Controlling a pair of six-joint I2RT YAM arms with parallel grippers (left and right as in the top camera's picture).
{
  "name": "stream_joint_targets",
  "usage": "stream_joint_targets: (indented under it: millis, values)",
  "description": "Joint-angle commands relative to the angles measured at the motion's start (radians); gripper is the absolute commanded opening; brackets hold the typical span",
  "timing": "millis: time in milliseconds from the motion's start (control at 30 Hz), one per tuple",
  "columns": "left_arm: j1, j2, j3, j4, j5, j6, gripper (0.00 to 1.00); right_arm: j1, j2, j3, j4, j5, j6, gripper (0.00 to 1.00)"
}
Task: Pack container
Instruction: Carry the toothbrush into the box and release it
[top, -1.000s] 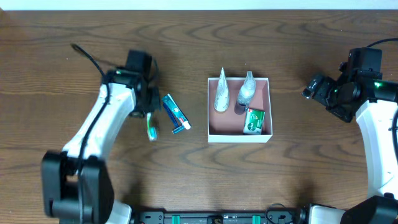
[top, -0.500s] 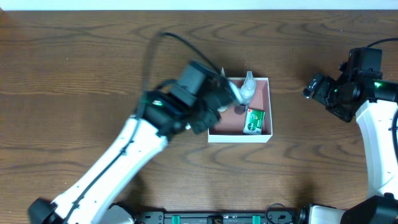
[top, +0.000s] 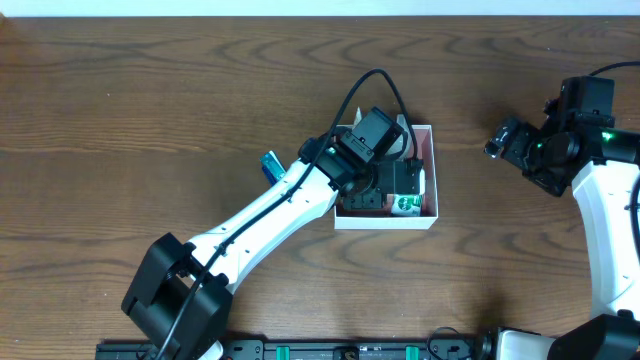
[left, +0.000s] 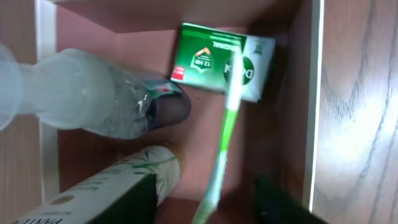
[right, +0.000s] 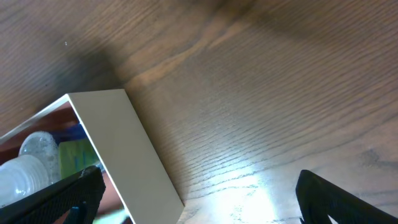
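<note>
Left gripper (top: 385, 190) hangs above the container (top: 436, 190) at mid-table, jaws wide apart, with a blurred green toothbrush (left: 225, 118) between them, over the soap box (left: 217, 59) and beside a clear bottle (left: 93, 102). Right gripper (right: 199, 190) sits off right, spread open too.

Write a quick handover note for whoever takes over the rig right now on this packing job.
Left gripper: open over the container, green toothbrush apparently loose between its jaws, across the green soap box.
Right gripper: open, empty, right of the container.
Packed: clear bottle, white tube, soap box.
Left to do: withdraw, then pack the blue toothpaste lying on the table left of the container.
</note>
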Motion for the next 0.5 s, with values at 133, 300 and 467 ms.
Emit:
stream_joint_targets:
  millis: [133, 300, 467]
  values:
    - [0.027, -0.169, 0.002, -0.068, -0.011, -0.281, 0.52, -0.006, -0.005, 0.001, 0.0, -0.011, -0.018, 0.99]
    - [0.129, -0.301, 0.002, -0.2, -0.164, -0.542, 0.52, -0.006, -0.005, 0.001, 0.007, -0.011, -0.017, 0.99]
    - [0.314, -0.298, -0.044, -0.198, -0.2, -0.861, 0.52, -0.006, -0.005, 0.001, 0.008, -0.011, -0.017, 0.99]
